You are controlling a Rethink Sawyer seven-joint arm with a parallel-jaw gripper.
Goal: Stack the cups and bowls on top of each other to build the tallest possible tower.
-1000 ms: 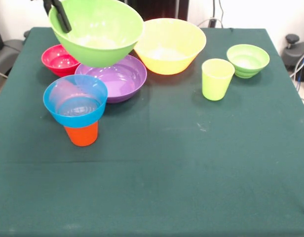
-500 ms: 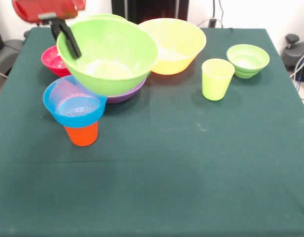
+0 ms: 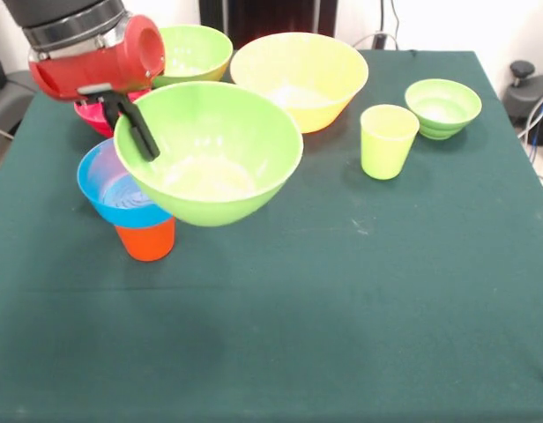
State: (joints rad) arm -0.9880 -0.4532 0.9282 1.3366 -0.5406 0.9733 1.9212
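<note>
Front view: tool (image 3: 137,130) grips glossy lime green bowl's (image 3: 219,167) rim, bowl tilted.

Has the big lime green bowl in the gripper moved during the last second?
Yes. The large lime green bowl came down and toward the camera, from beside the yellow bowl to partly over the blue bowl.

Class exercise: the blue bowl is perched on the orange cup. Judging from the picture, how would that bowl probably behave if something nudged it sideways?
The blue bowl would probably tip easily: it is wider than the orange cup beneath it. Its glossy plastic surface suggests it could slide rather than grip. It looks thin and translucent, so it is likely light and would offer little resistance.
</note>
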